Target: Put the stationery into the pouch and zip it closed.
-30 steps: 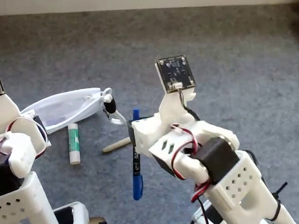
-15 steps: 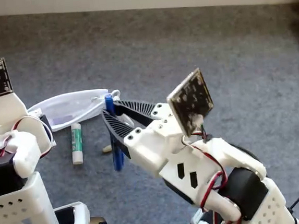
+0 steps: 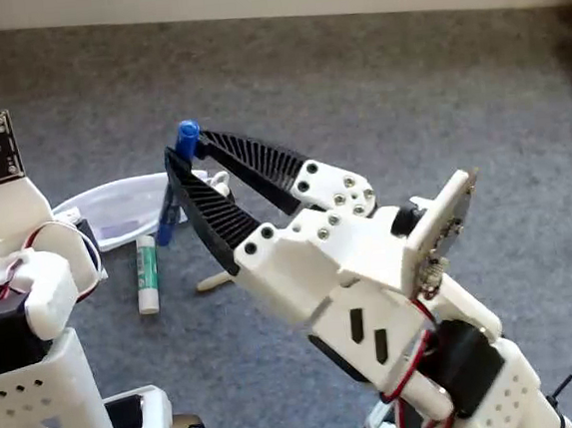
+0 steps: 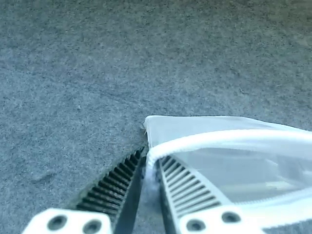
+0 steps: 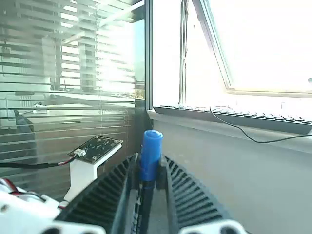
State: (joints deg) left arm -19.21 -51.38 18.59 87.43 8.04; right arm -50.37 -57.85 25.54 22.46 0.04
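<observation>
Right gripper (image 3: 181,155) clamps blue pen (image 3: 167,216) over pouch (image 3: 115,204).
Left gripper (image 4: 150,158) pinches the pouch rim; pouch translucent, white-edged, unzipped; glue stick (image 3: 145,274) just beside it.

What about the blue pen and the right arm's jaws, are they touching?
Touching. The right wrist view shows the blue pen pinched between the right arm's two black jaws, both pressed against its barrel.

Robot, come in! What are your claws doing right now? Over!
Left gripper shut on pouch rim. Right gripper holds blue pen up near pouch. Glue stick on carpet, nothing blocking.
</observation>
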